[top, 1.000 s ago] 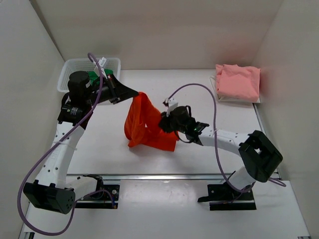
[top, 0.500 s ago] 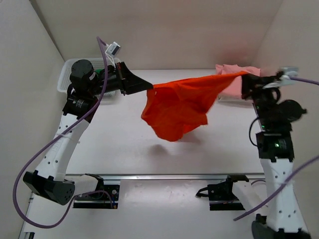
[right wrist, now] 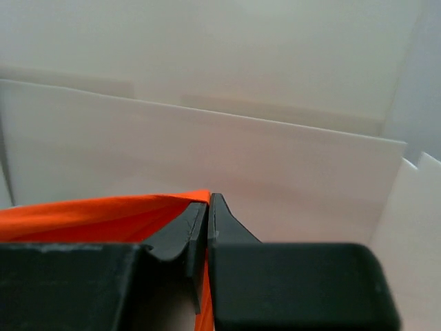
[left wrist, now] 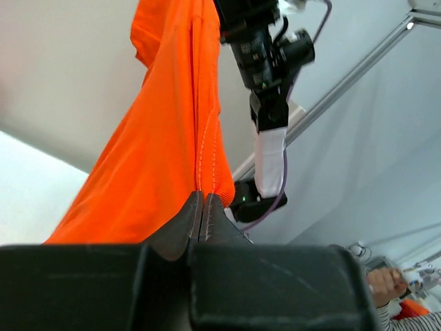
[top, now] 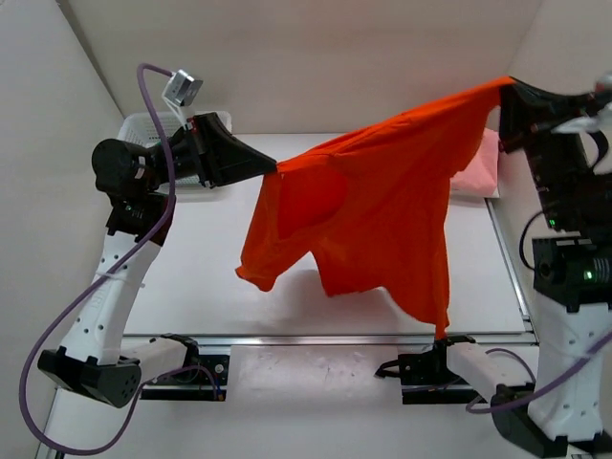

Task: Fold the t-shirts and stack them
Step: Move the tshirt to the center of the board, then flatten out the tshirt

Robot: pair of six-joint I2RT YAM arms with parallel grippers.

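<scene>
Top external: left gripper (top: pixel 273 170) and right gripper (top: pixel 507 85) tight on orange-red t-shirt (top: pixel 382 215)

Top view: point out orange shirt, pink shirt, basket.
orange-red t-shirt (top: pixel 382 220), top view, mid cloth.
pale pink t-shirt (top: pixel 476 174), top view, exposed folded edge.
white mesh basket (top: pixel 143 124), top view, back rim.

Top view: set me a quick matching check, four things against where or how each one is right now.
Things:
1. orange t-shirt
2. pink t-shirt
3. white basket
4. left gripper

Places or states:
A. at the far left corner of the table
B. shut on orange cloth
C. spread out in the air, clear of the table
D. lying at the table's far right edge

Pairs: 1-C, 2-D, 3-A, 4-B
</scene>
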